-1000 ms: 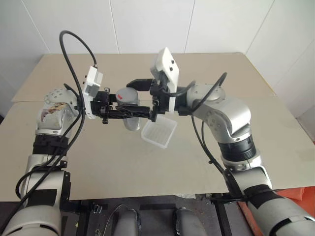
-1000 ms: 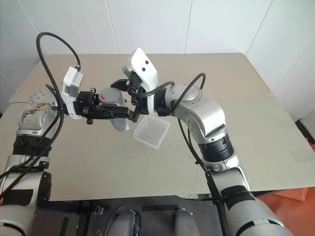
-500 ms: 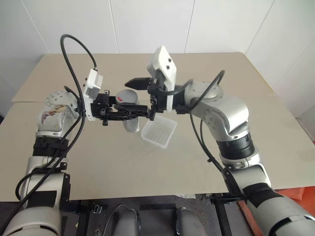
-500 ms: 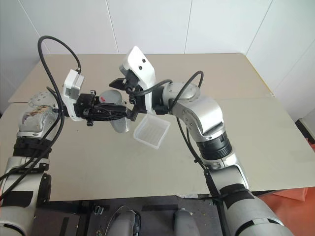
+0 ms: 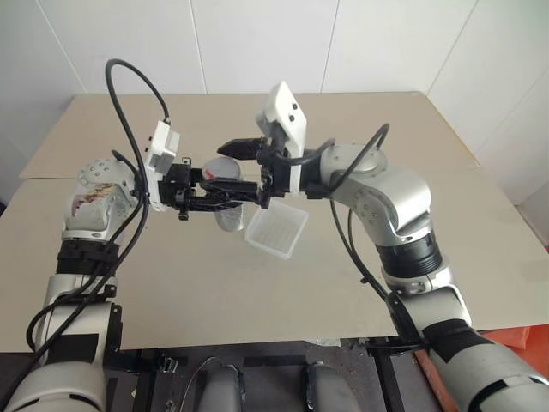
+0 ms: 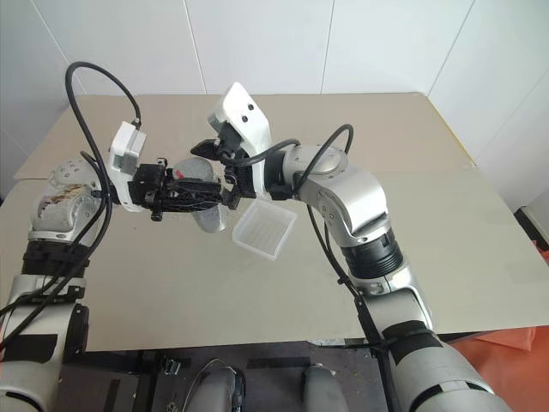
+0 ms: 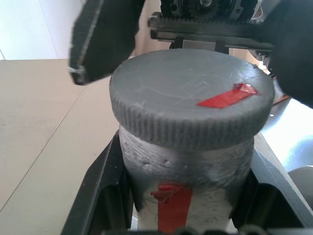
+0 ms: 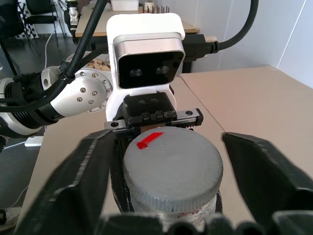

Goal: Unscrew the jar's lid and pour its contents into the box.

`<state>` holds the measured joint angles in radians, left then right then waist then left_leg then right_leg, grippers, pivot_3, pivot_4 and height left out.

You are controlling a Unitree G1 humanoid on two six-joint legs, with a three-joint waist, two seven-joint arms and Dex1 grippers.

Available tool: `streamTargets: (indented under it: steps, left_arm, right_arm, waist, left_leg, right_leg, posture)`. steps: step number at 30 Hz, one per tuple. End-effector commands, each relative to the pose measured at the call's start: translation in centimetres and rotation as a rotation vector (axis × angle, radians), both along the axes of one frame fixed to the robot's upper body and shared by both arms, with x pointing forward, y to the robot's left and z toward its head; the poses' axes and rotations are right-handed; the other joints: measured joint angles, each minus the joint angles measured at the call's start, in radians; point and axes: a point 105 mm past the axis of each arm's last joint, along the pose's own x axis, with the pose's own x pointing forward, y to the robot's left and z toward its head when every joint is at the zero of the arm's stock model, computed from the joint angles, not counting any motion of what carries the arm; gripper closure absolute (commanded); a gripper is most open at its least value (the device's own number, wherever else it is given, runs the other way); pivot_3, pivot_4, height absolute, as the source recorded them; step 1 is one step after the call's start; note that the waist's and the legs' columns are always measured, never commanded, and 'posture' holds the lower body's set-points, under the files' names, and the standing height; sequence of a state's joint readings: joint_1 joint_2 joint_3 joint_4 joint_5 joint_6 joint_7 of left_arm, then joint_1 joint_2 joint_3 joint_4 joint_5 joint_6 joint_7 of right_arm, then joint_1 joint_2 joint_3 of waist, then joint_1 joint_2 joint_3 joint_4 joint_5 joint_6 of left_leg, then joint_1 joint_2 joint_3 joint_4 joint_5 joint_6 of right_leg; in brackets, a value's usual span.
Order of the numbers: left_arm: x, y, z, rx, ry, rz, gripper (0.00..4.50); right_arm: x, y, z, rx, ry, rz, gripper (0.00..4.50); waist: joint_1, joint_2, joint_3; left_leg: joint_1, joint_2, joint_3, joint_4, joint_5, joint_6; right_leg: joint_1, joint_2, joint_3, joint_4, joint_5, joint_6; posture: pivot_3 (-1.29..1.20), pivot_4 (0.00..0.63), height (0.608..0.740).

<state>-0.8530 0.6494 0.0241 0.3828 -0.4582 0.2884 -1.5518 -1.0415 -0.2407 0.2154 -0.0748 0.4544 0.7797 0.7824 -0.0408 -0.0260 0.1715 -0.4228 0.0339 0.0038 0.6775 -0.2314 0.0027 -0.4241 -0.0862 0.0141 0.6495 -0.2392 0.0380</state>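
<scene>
While your left gripper (image 5: 225, 194) clamps the jar (image 7: 188, 169) above the table (image 5: 360, 283) beside the box (image 5: 276, 230), your right gripper (image 8: 171, 161) straddles the lid (image 8: 172, 167) with fingers (image 8: 80, 176) visibly apart from it

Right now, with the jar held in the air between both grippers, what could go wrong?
The right gripper straddles the lid with gaps on both sides; closing off-centre could make it slip when twisting. The left gripper clamps only the jar body, so twisting might turn the jar. The box sits slightly aside, so spilled contents could miss it.
</scene>
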Motion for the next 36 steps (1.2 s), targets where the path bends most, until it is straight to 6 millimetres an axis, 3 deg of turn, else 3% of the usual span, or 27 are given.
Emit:
streamTargets:
  steps: [1,2,6,11,14,16,18,19,21,23,25,28,30,32,36]
  left_arm:
    - [-0.5,0.3,1.3,-0.009,-0.054,-0.003,2.44]
    - [-0.5,0.3,1.3,-0.008,-0.054,-0.003,2.44]
    - [-0.6,0.2,1.2,-0.005,-0.051,-0.007,2.44]
    - [-0.7,0.0,0.7,0.002,-0.041,-0.014,2.44]
    - [-0.7,0.1,0.0,0.020,-0.037,-0.010,2.44]
    - [-0.5,0.3,0.1,0.008,-0.038,0.003,2.44]
    - [-0.4,0.4,0.3,-0.003,-0.043,0.020,2.44]
    - [-0.3,0.4,0.4,-0.010,-0.051,0.035,2.44]
    - [0.3,0.3,0.7,-0.030,-0.080,0.082,2.44]
    - [0.9,0.2,0.9,-0.053,-0.109,0.135,2.44]
    - [1.3,0.1,1.0,-0.064,-0.126,0.172,2.44]
    - [1.6,-0.3,0.5,-0.043,-0.148,0.185,2.44]
    - [1.7,-0.4,0.4,-0.035,-0.162,0.191,2.44]
    - [2.1,-0.7,0.5,-0.027,-0.183,0.210,2.44]
    - [3.2,-1.5,0.3,0.050,-0.308,0.278,2.44]
  right_arm:
    - [-0.6,0.2,1.3,0.027,-0.039,0.016,1.59]
    - [-0.6,0.2,1.4,0.029,-0.038,0.016,1.77]
    - [-0.5,0.1,1.6,0.045,-0.020,0.009,1.77]
    - [-0.3,-0.9,3.7,0.120,0.041,0.010,1.77]
    - [0.6,-3.4,5.4,0.174,0.081,-0.039,1.77]
    - [1.4,-5.5,5.4,0.161,0.045,-0.140,1.77]
    - [1.9,-7.0,4.6,0.126,-0.012,-0.232,1.77]
    - [2.8,-8.6,3.2,0.103,-0.027,-0.324,1.77]
    - [4.5,-12.9,-1.2,0.006,-0.010,-0.547,1.77]
    - [4.8,-16.3,-5.6,-0.084,0.056,-0.700,1.77]
    - [4.4,-18.2,-8.4,-0.132,0.106,-0.776,1.77]
    - [3.4,-19.2,-12.7,-0.193,0.214,-0.810,0.84]
    - [3.0,-19.2,-13.8,-0.208,0.236,-0.808,0.20]
    - [2.9,-19.4,-13.7,-0.203,0.243,-0.818,0.09]
    - [1.8,-19.4,-10.3,-0.168,0.235,-0.758,0.09]
  waist:
    - [0.000,0.000,0.000]
    - [0.000,0.000,0.000]
    - [0.000,0.000,0.000]
    - [0.001,0.000,0.000]
    - [0.001,0.000,0.000]
    - [0.009,0.000,0.000]
    - [0.017,0.000,0.000]
    - [0.019,0.000,0.000]
    - [0.030,-0.001,-0.001]
    - [0.035,-0.001,-0.001]
    - [0.037,-0.001,0.000]
    - [0.017,-0.001,0.000]
    - [0.008,-0.001,0.000]
    - [0.001,-0.001,0.000]
    - [0.005,-0.001,0.000]
  left_leg:
    - [0.000,0.000,0.000,0.000,0.000,0.000]
    - [0.000,0.000,0.000,0.000,0.000,0.000]
    - [0.000,0.000,0.000,0.000,0.000,0.000]
    - [0.000,0.000,0.000,0.000,0.000,0.000]
    - [0.000,0.000,0.000,0.000,0.000,0.000]
    - [0.000,0.000,0.000,0.000,0.000,0.000]
    - [0.000,0.000,0.000,0.000,0.000,0.000]
    - [0.000,0.000,0.000,0.000,0.000,0.000]
    - [0.000,0.000,0.000,0.000,0.000,0.000]
    - [-0.001,-0.001,0.000,0.000,0.000,0.000]
    - [-0.002,-0.003,0.000,0.000,0.000,0.000]
    - [-0.001,-0.003,0.002,0.001,0.000,0.000]
    - [0.001,-0.002,0.002,0.000,0.000,0.000]
    - [0.002,-0.001,0.001,0.000,0.000,0.000]
    - [0.002,-0.001,0.001,0.000,0.000,0.000]
  right_leg:
    - [0.000,0.000,0.000,0.000,0.000,0.000]
    - [0.000,0.000,0.000,0.000,0.000,0.000]
    - [0.000,0.000,0.000,0.000,0.000,0.000]
    - [0.000,0.000,0.000,0.000,0.000,0.000]
    - [0.000,0.000,0.000,0.000,0.000,0.000]
    - [0.000,0.000,0.000,0.000,0.000,0.000]
    - [0.001,-0.001,-0.001,-0.001,0.000,0.000]
    - [0.001,-0.001,-0.001,-0.001,0.000,0.000]
    - [0.001,-0.001,-0.001,-0.001,0.000,0.000]
    - [0.001,-0.001,-0.001,-0.002,0.000,0.000]
    - [0.001,-0.003,-0.001,-0.002,0.000,0.000]
    - [0.000,-0.003,0.002,-0.002,0.000,0.000]
    - [0.000,-0.002,0.002,-0.003,0.000,0.000]
    - [0.001,-0.001,0.002,-0.003,0.000,0.000]
    - [0.001,-0.001,0.003,-0.003,0.000,0.000]
  posture:
    - [0.00,0.150,0.740]
    - [0.00,0.150,0.740]
    - [0.00,0.150,0.740]
    - [0.00,0.150,0.740]
    - [0.00,0.150,0.740]
    - [0.00,0.150,0.740]
    - [0.00,0.150,0.740]
    - [0.00,0.150,0.740]
    - [0.00,0.150,0.740]
    - [0.00,0.150,0.740]
    - [0.00,0.150,0.740]
    - [0.00,0.150,0.740]
    - [0.00,0.150,0.740]
    - [0.00,0.150,0.740]
    - [0.00,0.150,0.740]
